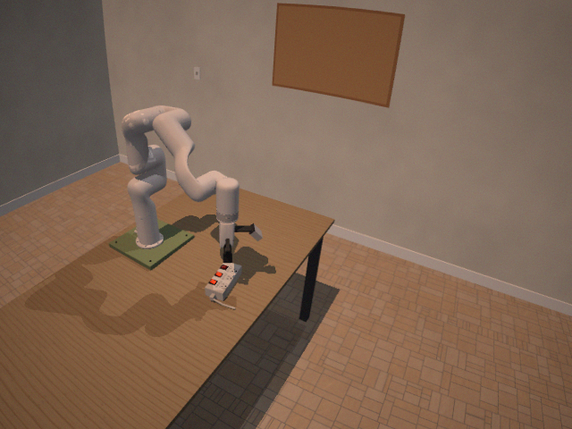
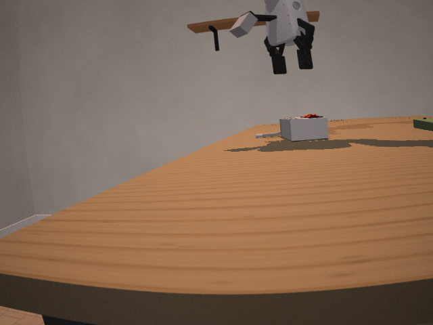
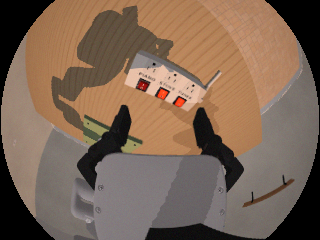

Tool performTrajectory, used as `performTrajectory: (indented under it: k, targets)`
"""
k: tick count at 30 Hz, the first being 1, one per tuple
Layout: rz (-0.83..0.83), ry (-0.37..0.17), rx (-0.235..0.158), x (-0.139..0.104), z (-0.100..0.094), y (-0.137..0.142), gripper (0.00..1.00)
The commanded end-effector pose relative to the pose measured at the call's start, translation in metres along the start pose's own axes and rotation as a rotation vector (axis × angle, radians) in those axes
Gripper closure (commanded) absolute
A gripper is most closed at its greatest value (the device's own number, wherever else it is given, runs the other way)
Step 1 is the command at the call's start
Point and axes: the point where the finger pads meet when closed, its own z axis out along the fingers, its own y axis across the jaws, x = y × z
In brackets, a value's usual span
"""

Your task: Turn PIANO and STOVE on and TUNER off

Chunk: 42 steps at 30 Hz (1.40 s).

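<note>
A white power strip (image 1: 229, 280) (image 2: 303, 128) (image 3: 155, 66) lies flat and right way up on the wooden table (image 1: 92, 369) (image 2: 244, 210) (image 3: 220, 27), near its right edge. It has three red rocker switches in a row. In the wrist view one end switch (image 3: 143, 84) looks dark and the other two, the middle switch (image 3: 162, 92) and the far end switch (image 3: 179, 100), glow bright. The labels are small but partly readable. My gripper (image 1: 226, 249) (image 2: 291, 67) (image 3: 162, 113) is open and empty. It hangs well above the strip's end nearest the arm base, fingers pointing down.
A short white cord stub (image 1: 222, 303) (image 2: 267, 134) (image 3: 212, 80) sticks out of the strip's far end. The arm stands on a green base plate (image 1: 152, 251) (image 2: 423, 122). The table's right edge (image 1: 277, 295) runs close beside the strip. A wall shelf (image 2: 210, 25) shows behind.
</note>
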Motion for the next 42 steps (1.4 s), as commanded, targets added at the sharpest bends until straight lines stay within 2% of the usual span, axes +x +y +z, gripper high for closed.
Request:
performTrajectory:
  k: [1,11,13,14,17,18,42]
  targets:
    - [-0.279,0.007,-0.009,-0.001,0.013,-0.016,0.0]
    - [-0.777,0.002,-0.009,-0.006,0.031,-0.036,0.0]
    - [-0.777,0.002,-0.009,-0.006,0.031,-0.036,0.0]
    - [-0.922,0.004,-0.012,-0.006,0.031,-0.037,0.0]
    - [-1.034,0.007,-0.017,-0.006,0.032,-0.037,0.0]
    - [-1.077,0.008,-0.019,-0.006,0.032,-0.037,1.0]
    - [-1.077,0.008,-0.019,-0.006,0.032,-0.037,1.0]
